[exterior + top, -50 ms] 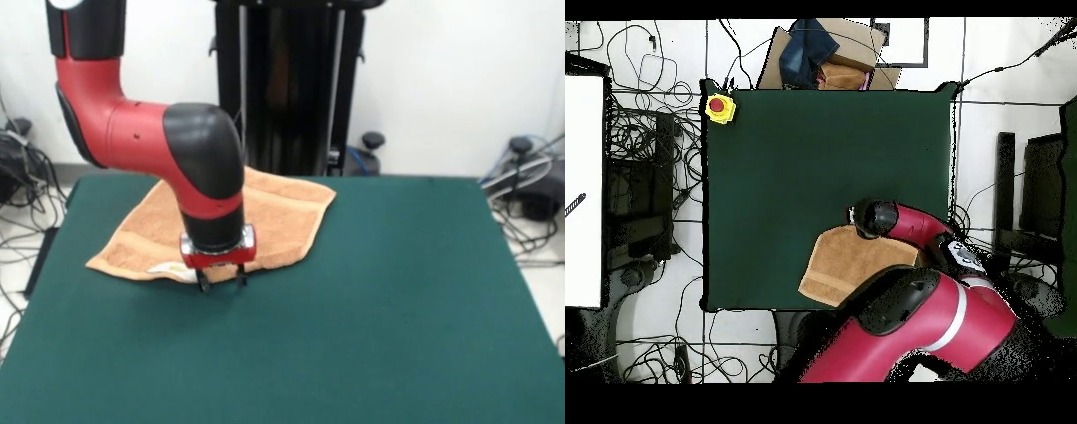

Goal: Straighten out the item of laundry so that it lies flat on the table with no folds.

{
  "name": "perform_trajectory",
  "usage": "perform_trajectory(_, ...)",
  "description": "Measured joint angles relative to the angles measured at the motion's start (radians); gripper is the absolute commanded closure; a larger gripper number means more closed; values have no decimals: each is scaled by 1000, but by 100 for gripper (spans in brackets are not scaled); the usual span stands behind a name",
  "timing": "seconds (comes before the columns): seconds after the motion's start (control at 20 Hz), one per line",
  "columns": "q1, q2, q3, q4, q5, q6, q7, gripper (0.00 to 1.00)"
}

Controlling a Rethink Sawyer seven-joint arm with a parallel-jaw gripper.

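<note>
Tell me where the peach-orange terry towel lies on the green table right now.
In the front view the peach-orange terry towel lies left of centre toward the back of the dark green table, with the gripper at its near edge.

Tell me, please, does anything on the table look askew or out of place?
Yes. The towel lies askew near the table's edge, turned at an angle to it, with one part folded over itself rather than flat. The claw is down at the towel's rim. A yellow box with a red button sits on one corner.

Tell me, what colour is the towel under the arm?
Peach-orange; the towel shows best in the front view.
</note>
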Motion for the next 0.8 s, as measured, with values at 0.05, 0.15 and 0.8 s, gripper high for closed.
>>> perform_trajectory(0.05, -5, -1, 0, 8, -7, 0, 0, 0)
perform_trajectory(0.15, -9, -3, 0, 18, -15, 0, 0, 0)
perform_trajectory(0.8, -7, -7, 21, 34, -31, 0, 0, 0)
